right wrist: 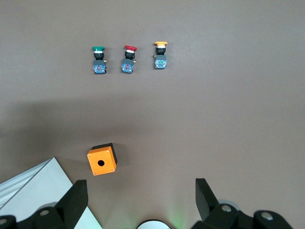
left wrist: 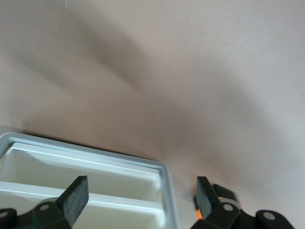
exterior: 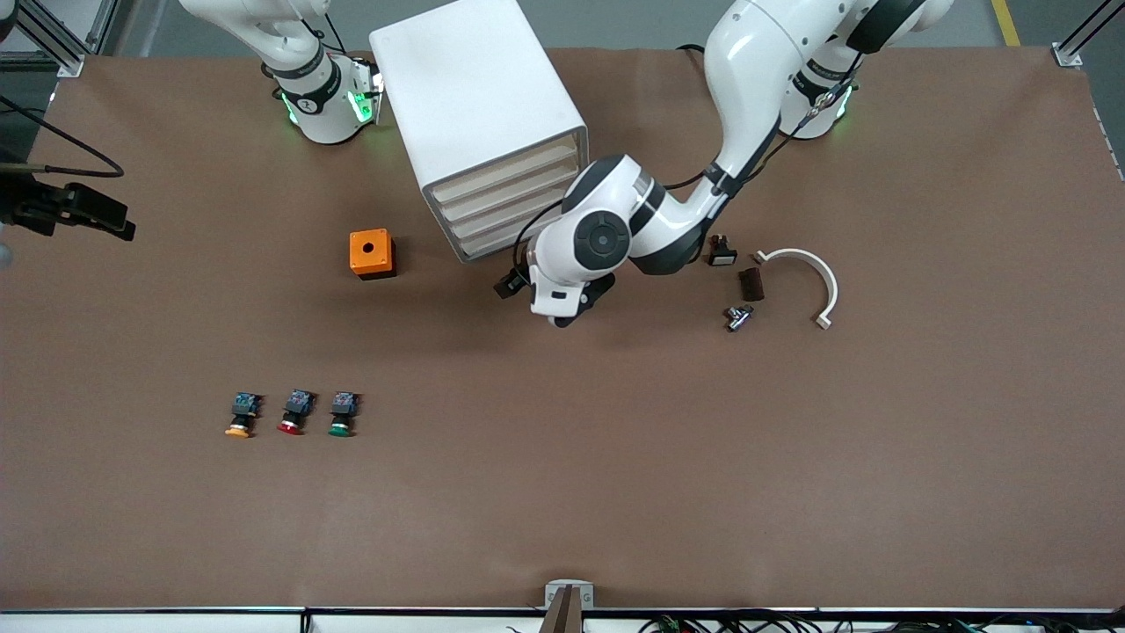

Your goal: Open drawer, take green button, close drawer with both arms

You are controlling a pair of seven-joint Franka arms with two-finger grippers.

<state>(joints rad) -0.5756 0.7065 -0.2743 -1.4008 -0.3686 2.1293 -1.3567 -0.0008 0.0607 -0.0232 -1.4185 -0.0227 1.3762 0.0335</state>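
Orange box (exterior: pixel 372 253), red-capped button (exterior: pixel 295 411), orange-capped button (exterior: pixel 242 415), white curved bracket (exterior: pixel 816 278).

Robotics lab: brown-covered table (exterior: pixel 615 492) framed by aluminium rails (exterior: pixel 53 40).

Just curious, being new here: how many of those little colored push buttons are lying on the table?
3, in a row near the front camera: orange-capped toward the right arm's end, red-capped in the middle, green-capped beside it. The closed drawers might hide more.
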